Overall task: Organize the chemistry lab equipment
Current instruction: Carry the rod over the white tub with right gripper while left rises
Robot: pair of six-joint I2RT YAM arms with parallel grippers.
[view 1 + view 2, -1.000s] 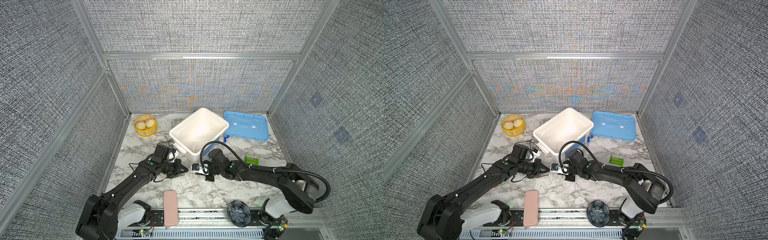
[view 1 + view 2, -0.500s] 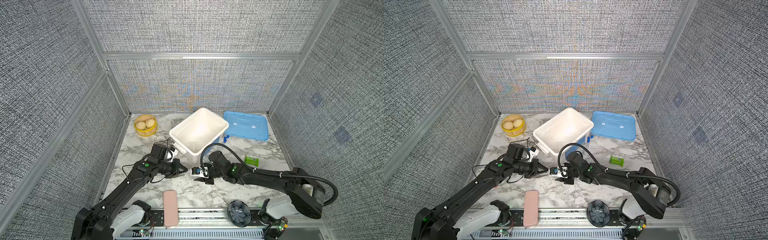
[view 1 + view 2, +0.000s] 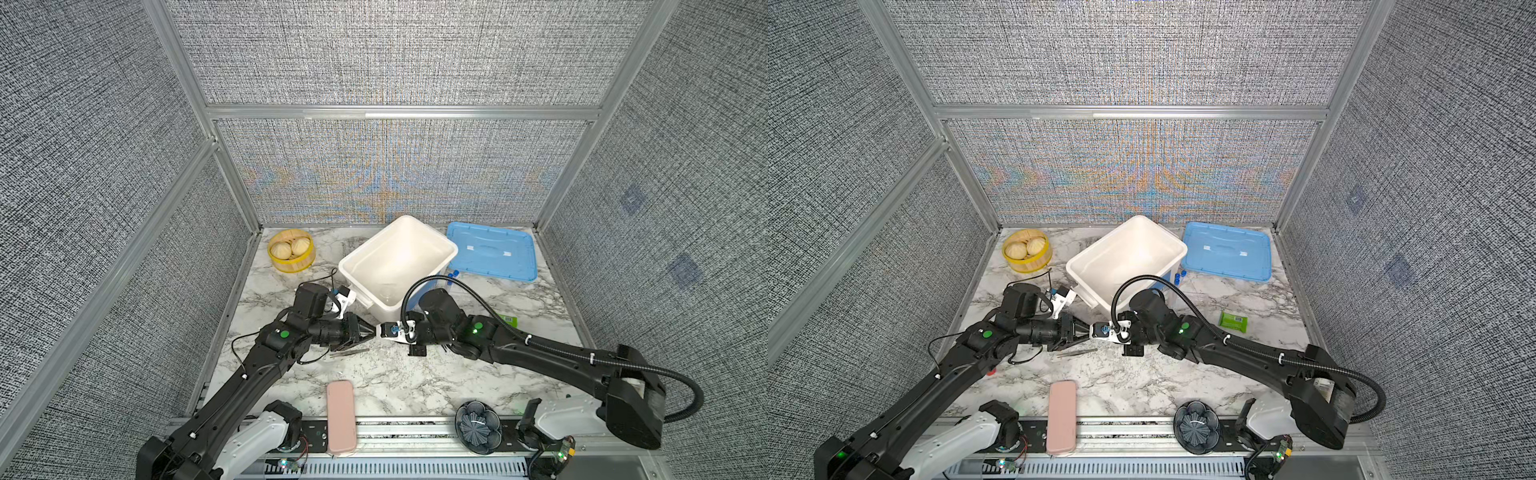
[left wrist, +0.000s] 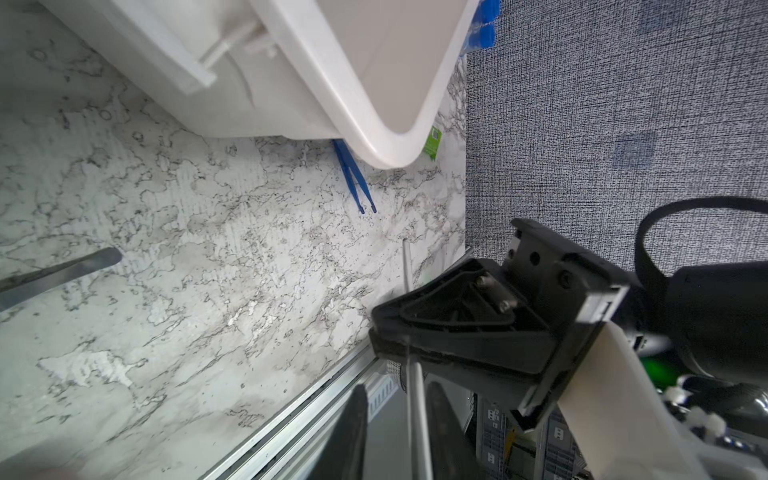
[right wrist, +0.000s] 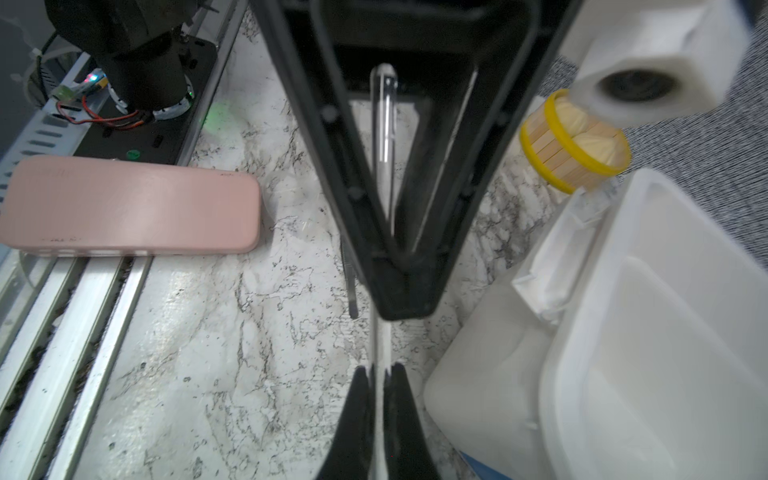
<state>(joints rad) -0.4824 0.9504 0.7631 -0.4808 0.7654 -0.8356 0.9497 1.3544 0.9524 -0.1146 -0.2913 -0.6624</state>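
Observation:
My two grippers meet tip to tip above the marble, in front of the white bin (image 3: 372, 242). A thin white rod (image 5: 380, 345) runs from one into the other. The right gripper (image 5: 380, 370) is shut on the rod. The left gripper (image 4: 397, 390) is open: its fingers stand a little apart around the rod (image 4: 415, 399), with a gap on one side. Grey metal tweezers (image 3: 349, 352) lie on the table just below the left gripper (image 3: 370, 332). Blue tweezers (image 4: 353, 178) lie by the bin's corner. Blue-capped tubes (image 3: 453, 275) lie beside the bin on the right.
A blue lid (image 3: 490, 251) lies at the back right and a yellow steamer basket (image 3: 290, 251) with buns at the back left. A pink case (image 3: 340, 415) rests on the front edge. A green packet (image 3: 509, 320) lies beside the right arm.
The right gripper's jaws opened and then closed on the rod. The left gripper's jaws, shut on the rod before, have parted. Both arms have risen.

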